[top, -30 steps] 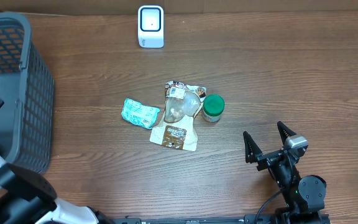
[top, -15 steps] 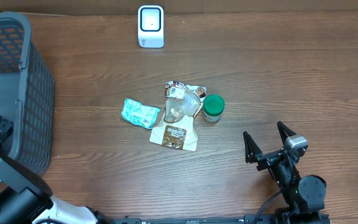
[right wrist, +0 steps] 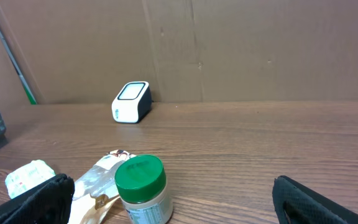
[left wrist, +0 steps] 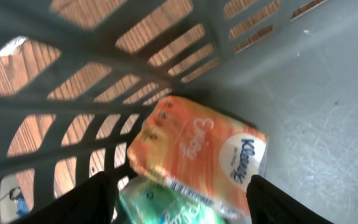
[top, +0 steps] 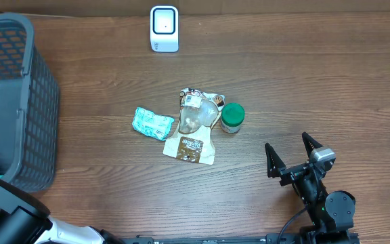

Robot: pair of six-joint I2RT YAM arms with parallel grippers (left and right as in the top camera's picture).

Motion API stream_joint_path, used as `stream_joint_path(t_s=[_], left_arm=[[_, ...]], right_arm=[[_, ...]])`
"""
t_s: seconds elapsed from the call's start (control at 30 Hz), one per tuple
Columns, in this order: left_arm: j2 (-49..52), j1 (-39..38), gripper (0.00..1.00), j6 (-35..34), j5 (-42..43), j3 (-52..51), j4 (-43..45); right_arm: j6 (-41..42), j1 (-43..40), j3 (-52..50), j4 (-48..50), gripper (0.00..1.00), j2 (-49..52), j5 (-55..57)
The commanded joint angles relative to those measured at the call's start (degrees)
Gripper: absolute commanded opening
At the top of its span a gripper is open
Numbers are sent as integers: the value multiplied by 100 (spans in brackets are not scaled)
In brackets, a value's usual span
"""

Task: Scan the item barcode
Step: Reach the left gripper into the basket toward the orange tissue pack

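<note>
At the far left a grey basket (top: 42, 102) sits on the wooden table (top: 317, 68). The left claw (left wrist: 182, 186) is at the basket's front end, and its camera looks inside. There an orange tissue pack (left wrist: 197, 146) lies tilted in a corner against the slatted wall, over a green pack (left wrist: 163, 208). The claw's two fingers (left wrist: 95, 199) stand apart, one on each side of the orange pack, but I cannot tell whether they press on it or only frame it. A white scanner (top: 164, 28) stands at the table's far edge, left of the middle. In the middle of the table lies a teal packet (top: 152, 123). Just right of it is a clear pouch (top: 196, 122) with a brown label, and just beside that an upright jar (top: 232, 117) with a green lid. Near the front right, the right claw (top: 286, 140) is spread wide and empty, well apart from the jar.
</note>
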Motion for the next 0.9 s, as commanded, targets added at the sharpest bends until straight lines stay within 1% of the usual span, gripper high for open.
stream_joint_path(t_s=[0.0, 0.07, 0.2, 0.33, 0.47, 0.53, 0.57, 0.6, 0.63, 0.7, 0.73, 0.87], left_arm=[[229, -15, 68, 363, 177, -61, 90], [334, -15, 68, 431, 234, -61, 131], [525, -22, 72, 680, 385, -61, 177], [675, -22, 70, 901, 535, -61, 146], [754, -22, 57, 914, 551, -61, 57], [752, -22, 41, 914, 551, -59, 42], [752, -22, 36, 914, 551, -59, 33], [752, -22, 29, 914, 551, -59, 22], [752, -22, 20, 911, 553, -59, 11], [752, -22, 7, 911, 553, -59, -9], [752, -22, 4, 911, 553, -59, -20], [750, -35, 4, 911, 553, -35, -81]], right_arm=[[-4, -33, -59, 33, 100, -68, -28], [-4, -33, -59, 33, 100, -68, -28], [-4, -33, -59, 33, 100, -68, -28], [-4, -33, -59, 33, 100, -68, -28], [-4, -33, -59, 33, 100, -68, -28], [-4, -33, -59, 33, 100, -68, -28], [-4, -33, -59, 33, 100, -68, -28], [-4, -33, -59, 33, 100, -68, -28], [-4, -33, -59, 33, 100, -68, -28], [-4, -33, -59, 33, 100, -68, -28], [-4, -33, -59, 33, 100, -68, -28], [-4, -33, -59, 35, 100, -68, -28]])
